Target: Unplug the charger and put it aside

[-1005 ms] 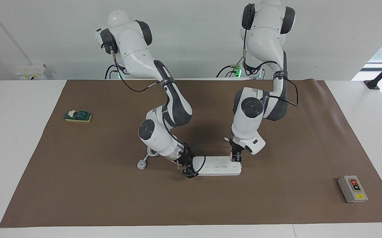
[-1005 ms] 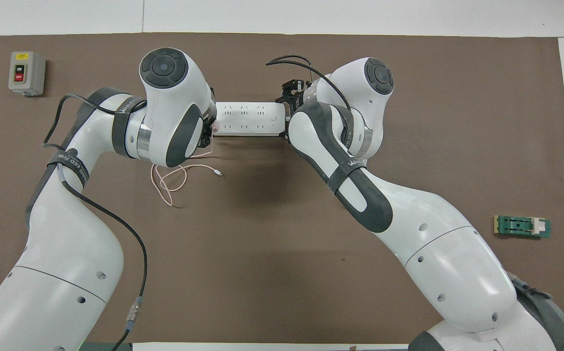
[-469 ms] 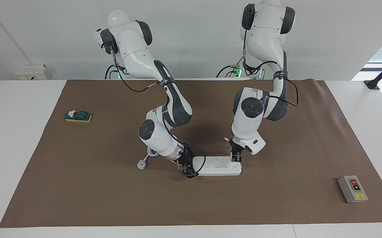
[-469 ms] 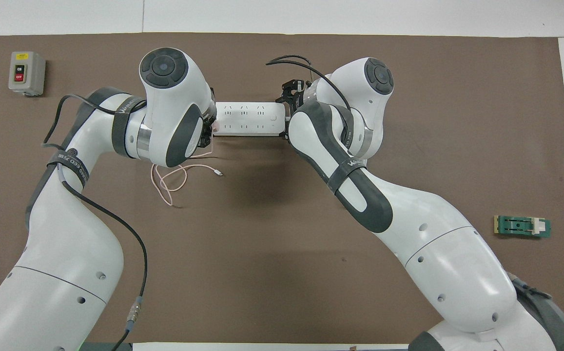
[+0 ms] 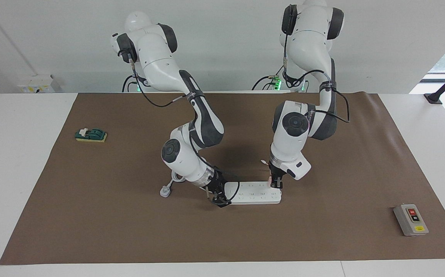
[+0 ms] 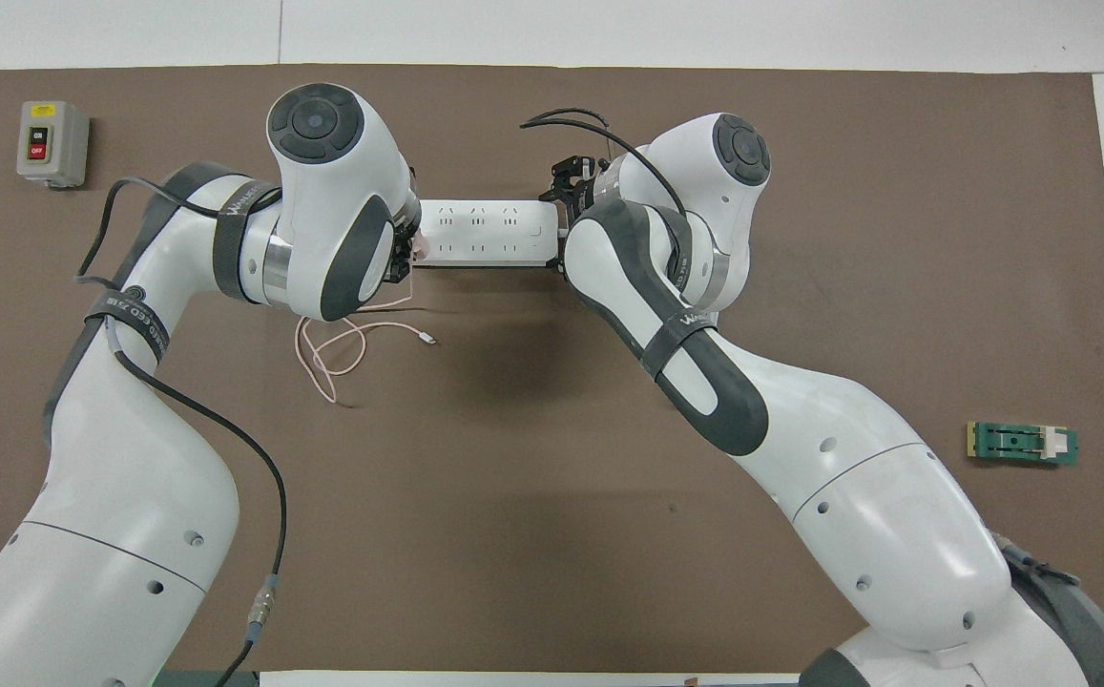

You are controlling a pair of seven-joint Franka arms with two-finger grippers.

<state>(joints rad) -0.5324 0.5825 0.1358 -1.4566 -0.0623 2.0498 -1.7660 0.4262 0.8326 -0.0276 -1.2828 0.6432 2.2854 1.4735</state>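
Gripping the charger [image 5: 270, 179]: the left tool [image 5: 275, 185].

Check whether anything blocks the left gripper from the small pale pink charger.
Nothing visible does: the left gripper is already down at the small pale pink charger, at the end of the long white power strip.

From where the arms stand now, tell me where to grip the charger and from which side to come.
Grip the pink cube body of the charger, not its thin cable. It stands in the power strip at the left arm's end, so come straight down from above, as the left gripper does. The right gripper sits at the strip's other end, likely steadying it.
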